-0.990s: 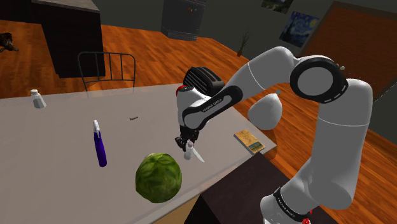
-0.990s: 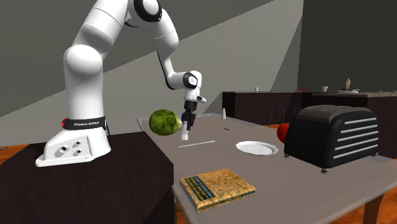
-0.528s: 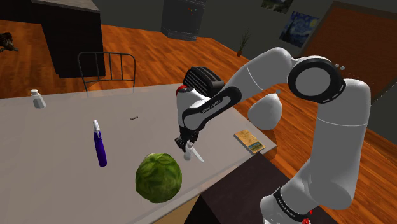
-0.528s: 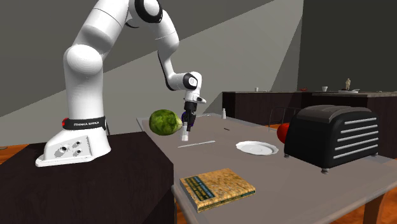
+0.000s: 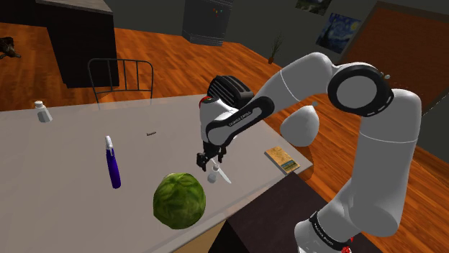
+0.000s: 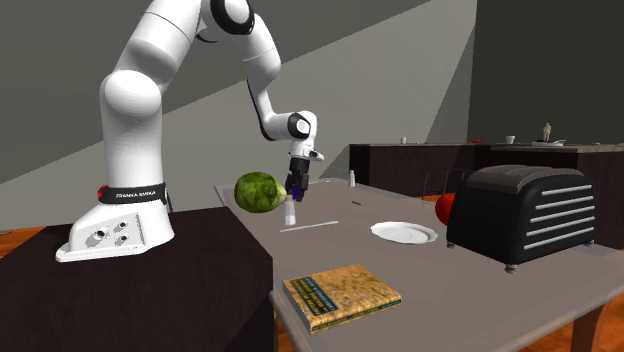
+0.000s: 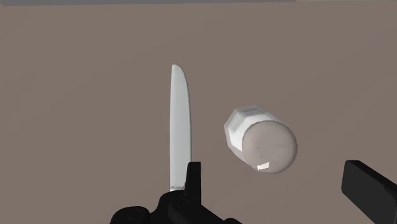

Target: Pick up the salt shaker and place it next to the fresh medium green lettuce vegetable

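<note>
The salt shaker (image 5: 213,175), small and white with a rounded cap, stands upright on the grey table (image 5: 65,154) just off the shoulder view's right of the round green lettuce (image 5: 179,200). My gripper (image 5: 209,162) hangs directly above it, open. In the wrist view the shaker (image 7: 262,140) lies between my spread fingers (image 7: 194,181), and neither finger touches it. A table knife (image 7: 180,127) lies flat right beside the shaker. From the second exterior view, the shaker (image 6: 290,213) sits under my gripper (image 6: 293,196), close to the lettuce (image 6: 257,191).
A purple pen-like bottle (image 5: 113,164) and another white shaker (image 5: 42,111) lie further along the table. A book (image 6: 340,294), a white plate (image 6: 404,232), a red fruit (image 6: 446,208) and a black toaster (image 6: 525,215) share the surface. A chair (image 5: 122,75) stands behind the table.
My fingers have opened and let go of the salt shaker, which now stands on its own on the table. The arm has barely moved.
</note>
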Controlling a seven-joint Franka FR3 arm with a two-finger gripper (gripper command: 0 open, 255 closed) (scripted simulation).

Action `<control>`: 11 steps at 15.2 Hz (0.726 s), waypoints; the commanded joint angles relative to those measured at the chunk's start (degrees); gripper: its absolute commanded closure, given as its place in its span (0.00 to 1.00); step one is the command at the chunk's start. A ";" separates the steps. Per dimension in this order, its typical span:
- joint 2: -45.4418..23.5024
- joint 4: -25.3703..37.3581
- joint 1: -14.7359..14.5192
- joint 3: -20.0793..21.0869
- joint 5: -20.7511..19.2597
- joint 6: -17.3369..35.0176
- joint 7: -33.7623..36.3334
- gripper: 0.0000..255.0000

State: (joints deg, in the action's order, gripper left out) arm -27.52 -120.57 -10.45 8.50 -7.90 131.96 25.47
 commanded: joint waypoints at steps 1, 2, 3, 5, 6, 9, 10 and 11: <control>1.48 1.14 0.17 0.26 0.46 -2.60 -0.44 0.00; 2.53 1.85 0.22 0.45 0.78 -4.34 -0.64 0.00; 3.30 2.46 0.25 0.59 1.02 -5.71 -0.80 0.00; 3.31 2.45 0.25 0.59 1.02 -5.71 -0.80 0.00; 3.30 2.46 0.25 0.59 1.02 -5.71 -0.80 0.00; 3.30 2.46 0.25 0.59 1.02 -5.71 -0.80 0.00; 3.30 2.46 0.25 0.59 1.02 -5.71 -0.80 0.00; 3.30 2.46 0.25 0.59 1.02 -5.71 -0.80 0.00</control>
